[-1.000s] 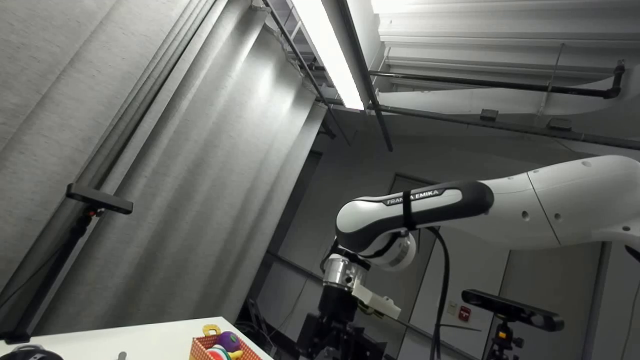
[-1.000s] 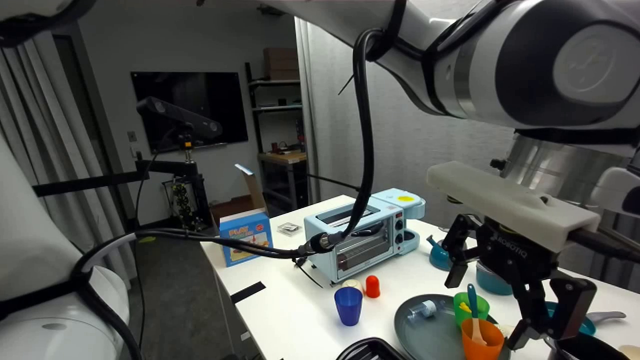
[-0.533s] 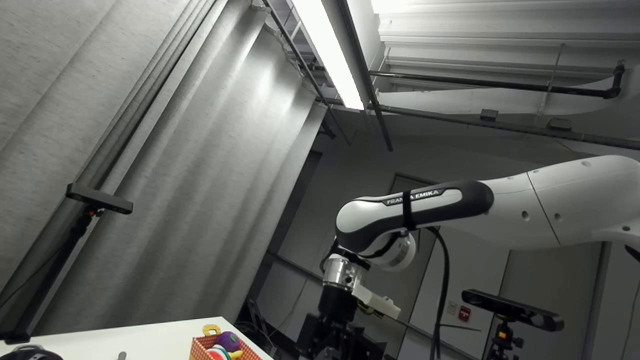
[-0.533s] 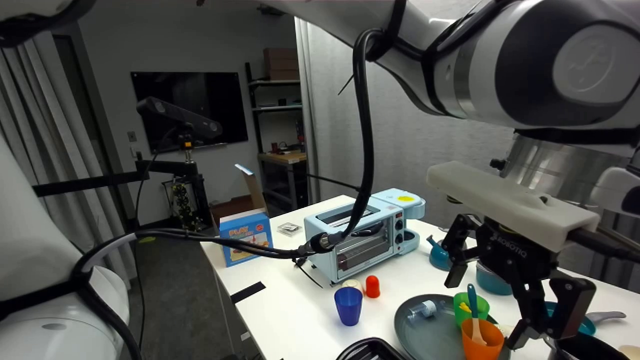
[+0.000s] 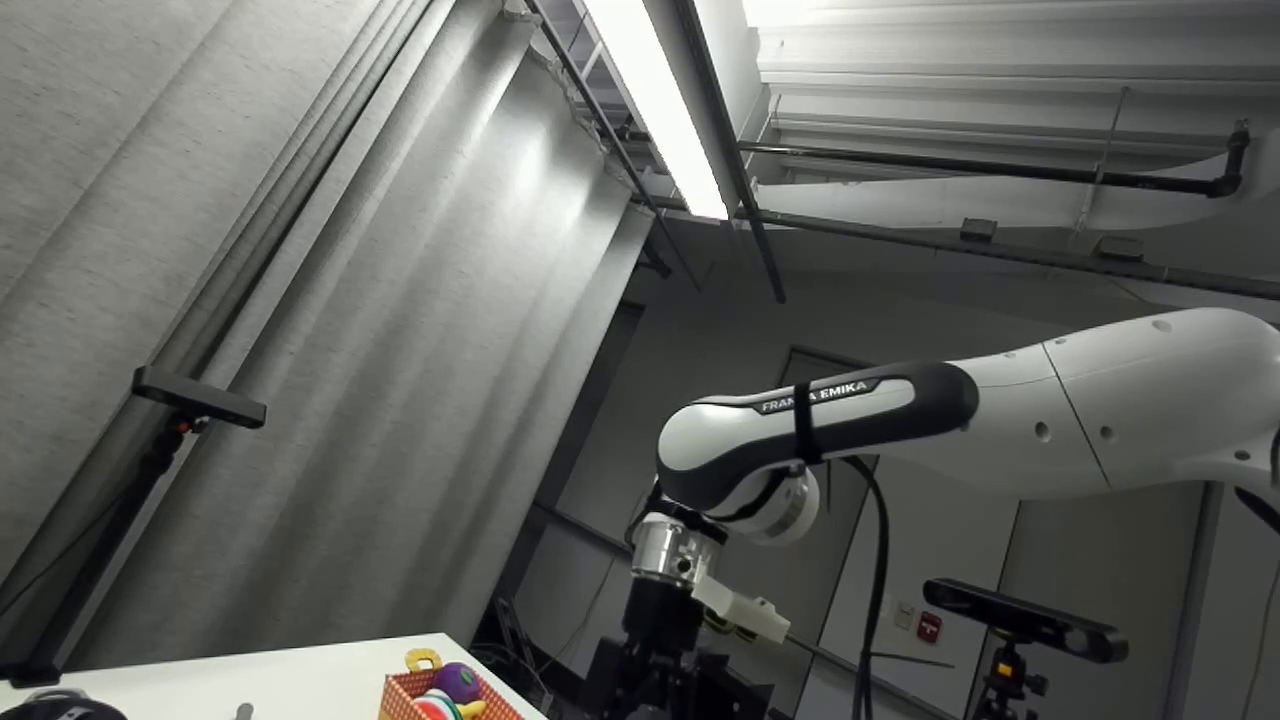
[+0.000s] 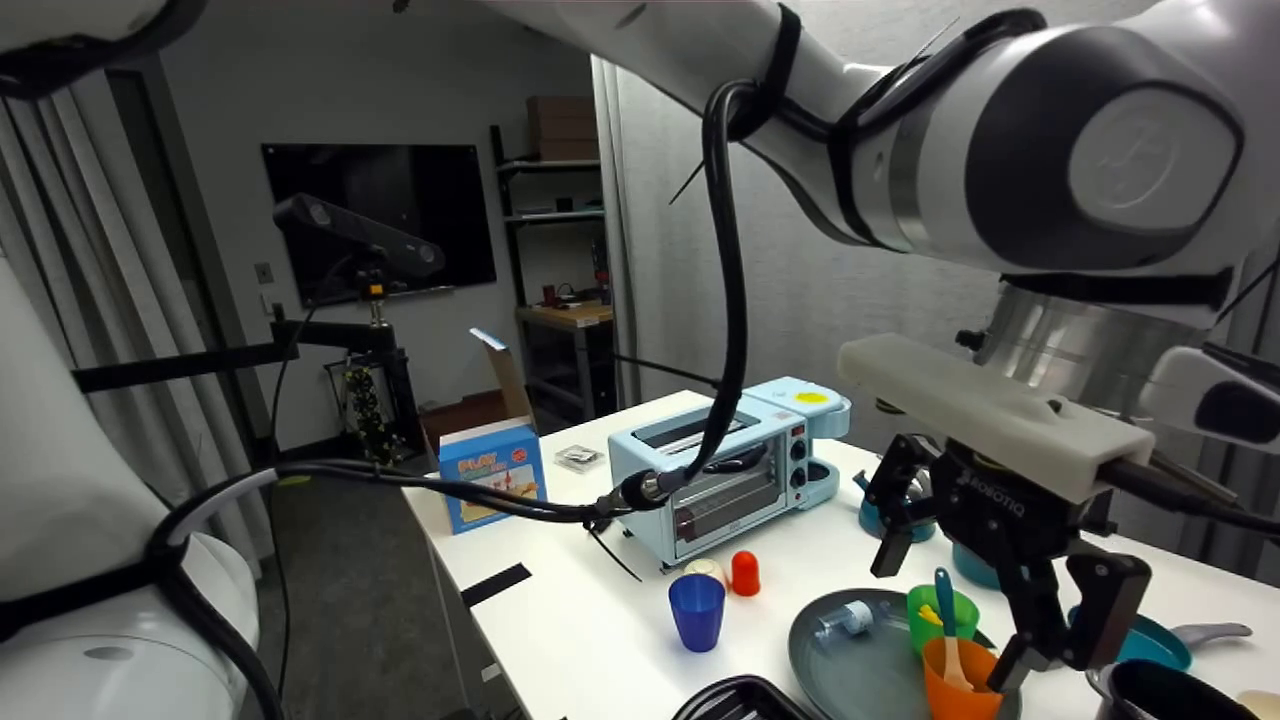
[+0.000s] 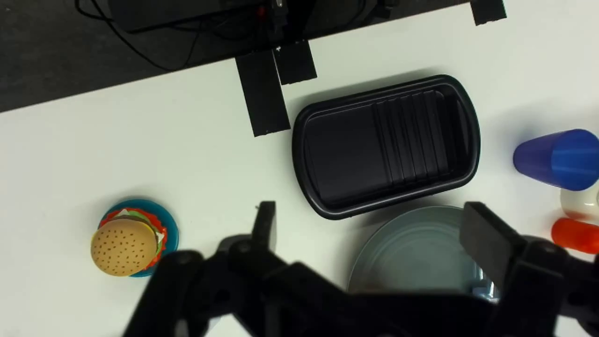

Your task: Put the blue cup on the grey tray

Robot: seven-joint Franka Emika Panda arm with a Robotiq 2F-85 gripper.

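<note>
Approach to the blue cup (image 6: 697, 612), judged to be the step in hand, with grasp and placement not yet done. The cup stands upright on the bench (image 6: 560, 600), apart from the grey tray (image 7: 412, 252), a round, shallow dish; the wrist view shows the cup near the frame's edge, beyond the black pan (image 7: 346, 159). The end effector (image 7: 374, 234) hangs above the bench to one side of the cup, its fingers (image 7: 484, 238) spread wide and holding nothing. Best practice is to travel high enough to clear the teal-handled utensil (image 6: 949, 630) that rises from the orange cup (image 6: 967, 705), and to descend only when the fingers straddle the rim. The cream-coloured piece (image 7: 578, 203) and the red piece (image 7: 575, 235) are near the cup; whether the cream-coloured one touches it cannot be told, so a small turn of the wrist before descent may keep the outer finger off both. A tapered, apparently thin wall calls for a moderate squeeze, both fingers at equal height and well below the rim, since a hard pinch could make the cup slip or tilt. For placement, the bare part of the tray toward the black pan seems the soundest target: the clear bottle (image 6: 845, 622), the green cup (image 6: 966, 618) and the orange cup appear to crowd the rest.
</note>
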